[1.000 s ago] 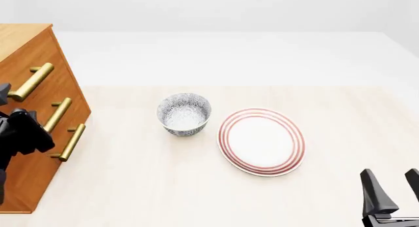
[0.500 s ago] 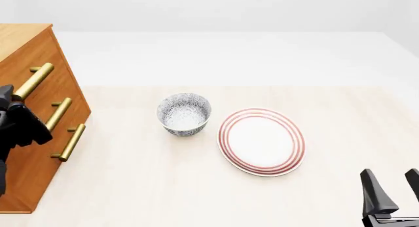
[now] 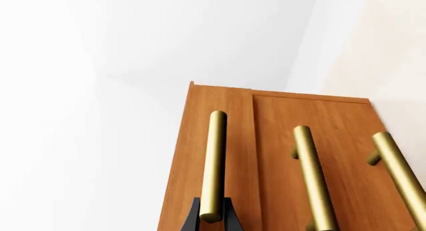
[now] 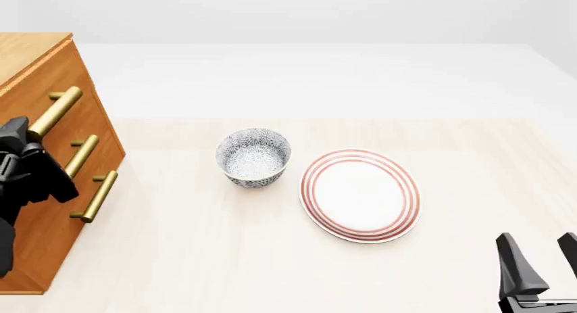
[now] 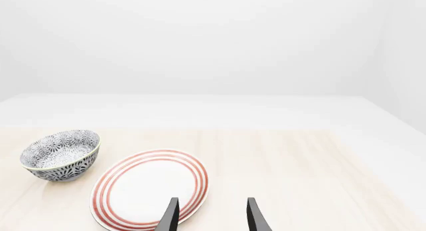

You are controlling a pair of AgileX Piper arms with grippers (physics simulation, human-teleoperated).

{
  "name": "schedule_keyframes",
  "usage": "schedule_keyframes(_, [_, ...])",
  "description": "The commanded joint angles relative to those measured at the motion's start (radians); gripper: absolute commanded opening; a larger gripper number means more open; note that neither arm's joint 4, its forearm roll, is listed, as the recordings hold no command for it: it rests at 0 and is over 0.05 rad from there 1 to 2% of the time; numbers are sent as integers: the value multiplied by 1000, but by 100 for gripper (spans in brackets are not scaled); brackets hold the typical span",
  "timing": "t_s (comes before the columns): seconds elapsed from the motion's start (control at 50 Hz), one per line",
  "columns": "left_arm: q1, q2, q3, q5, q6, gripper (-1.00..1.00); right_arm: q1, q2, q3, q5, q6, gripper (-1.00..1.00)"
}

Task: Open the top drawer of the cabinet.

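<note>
Table (image 4: 270, 259) of pale wood grain, white walls beyond.

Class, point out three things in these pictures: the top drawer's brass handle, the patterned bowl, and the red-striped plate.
top drawer's brass handle (image 3: 214, 166): left wrist view, middle of the bar.
patterned bowl (image 4: 253, 172): front view, its near outer wall.
red-striped plate (image 4: 361, 194): front view, white centre.

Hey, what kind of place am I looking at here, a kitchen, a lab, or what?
Most likely a simulated tabletop test scene, not a real room. A pale wooden table sits in blank white surroundings with just a few props: an orange-brown cabinet, a patterned bowl and a red-striped plate.
</note>
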Motion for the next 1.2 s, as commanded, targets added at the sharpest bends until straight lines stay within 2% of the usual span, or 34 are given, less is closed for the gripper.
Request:
schedule_keyframes(0.02, [-12,-21,38,28,32,-100,0,0,0,0,0,100])
schedule_keyframes(0.22, [-47,-46,38,50,41,-100,0,0,0,0,0,100])
schedule_keyframes(0.3, [-63,-73,30,87,20,-100,0,0,0,0,0,100])
schedule_keyframes(0.64, [-120,-78,47,77,42,-100,0,0,0,0,0,100])
schedule_keyframes(1.2, [-231,-95,22,106,10,-100,0,0,0,0,0,100])
